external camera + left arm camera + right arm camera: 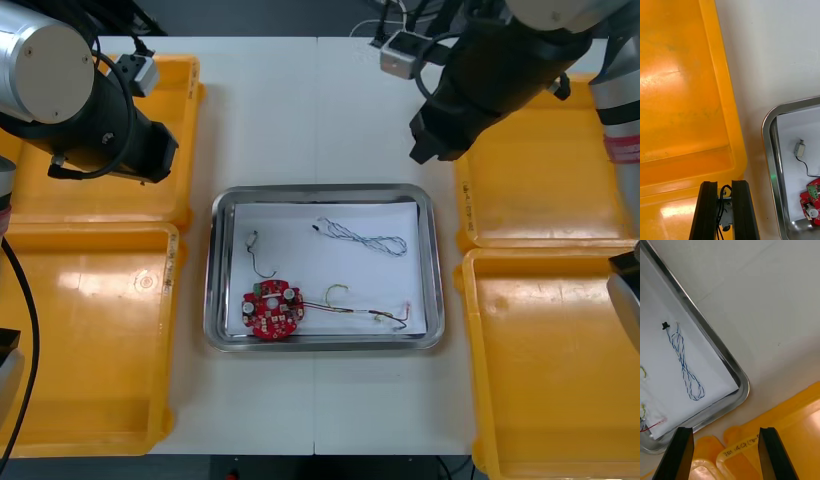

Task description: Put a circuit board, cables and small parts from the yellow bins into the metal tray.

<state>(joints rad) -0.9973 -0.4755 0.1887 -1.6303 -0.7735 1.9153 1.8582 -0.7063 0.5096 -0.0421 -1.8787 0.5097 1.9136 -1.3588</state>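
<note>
**End effector state.** The left end effector [724, 210] is nearly closed; its fingers [709, 210] clamp a black cable [723, 208] with a small metal end piece. The right end effector [724, 453] is wide open, with nothing between its fingers [679, 453].

**End effector position.** The left end effector hangs over the far left yellow bin [60, 205], near its inner rim, at the left edge of the worktop [320, 110]. The right end effector hangs over the worktop near the far right yellow bin [540, 180], just beside the far right corner of the metal tray [224, 200].

**Tray contents.** The tray sits at the centre of the worktop, white inside.
- The round red circuit board [271, 312] lies at its near left corner.
- A second black cable [258, 255] lies along its left edge, near the left end effector but apart from it.
- The red and yellow cable [365, 308] runs along its near edge, from beside the board to the near right corner.
- The twisted blue and white cable [683, 363] lies towards the far right corner, the item closest to the right end effector and clear of its fingers.
</note>
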